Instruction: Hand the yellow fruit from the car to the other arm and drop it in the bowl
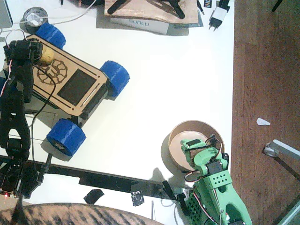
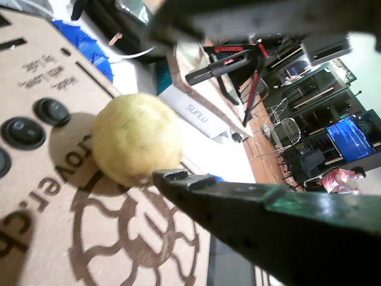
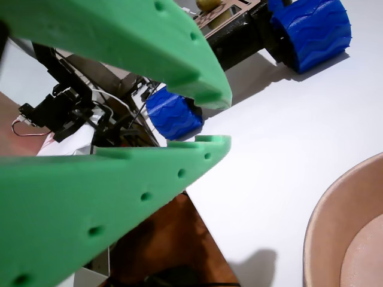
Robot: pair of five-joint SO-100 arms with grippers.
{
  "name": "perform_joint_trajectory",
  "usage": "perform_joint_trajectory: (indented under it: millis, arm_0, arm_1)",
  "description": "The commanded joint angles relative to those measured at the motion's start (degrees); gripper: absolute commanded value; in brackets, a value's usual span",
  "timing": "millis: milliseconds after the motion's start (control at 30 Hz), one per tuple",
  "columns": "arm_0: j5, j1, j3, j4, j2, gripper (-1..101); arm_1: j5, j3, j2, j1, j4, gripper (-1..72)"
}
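Bare white table is lying open between the car and the bowl; blue wheels are flanking the car's deck.

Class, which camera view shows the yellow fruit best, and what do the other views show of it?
A wrist view shows the yellow fruit best: large, close, resting on the car beside a dark jaw. The fixed view shows it small, by the left gripper. The other wrist view catches only a sliver at the top edge.

Dull-yellow fruit, light-wood car with blue wheels, tan bowl, green fingers.
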Motion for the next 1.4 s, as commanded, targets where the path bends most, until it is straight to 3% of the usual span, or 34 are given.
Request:
perform_joint_trajectory:
  millis: [0,333,600,867,1367]
  arm_0:
    - [0.44,1.05,-2.9,-2.02,0.18,32]
    - [0.44,2.37,-2.9,-1.85,-2.02,43]
    - [0.35,2.99,-5.54,-2.46,-6.33,43]
    - [0.35,2.99,-19.07,3.52,-13.71,42]
    - [0.35,2.99,-20.13,1.23,-16.17,42]
  arm_1:
    - [0.44,-0.44,0.44,0.0,-1.05,2.8]
    - [0.44,-0.44,0.44,0.0,-1.05,2.8]
    - [0.53,-0.44,0.44,0.0,-1.05,2.8]
    - [0.53,-0.44,0.44,0.0,-1.05,2.8]
    - [0.7,-0.44,0.44,0.35,-1.05,2.9]
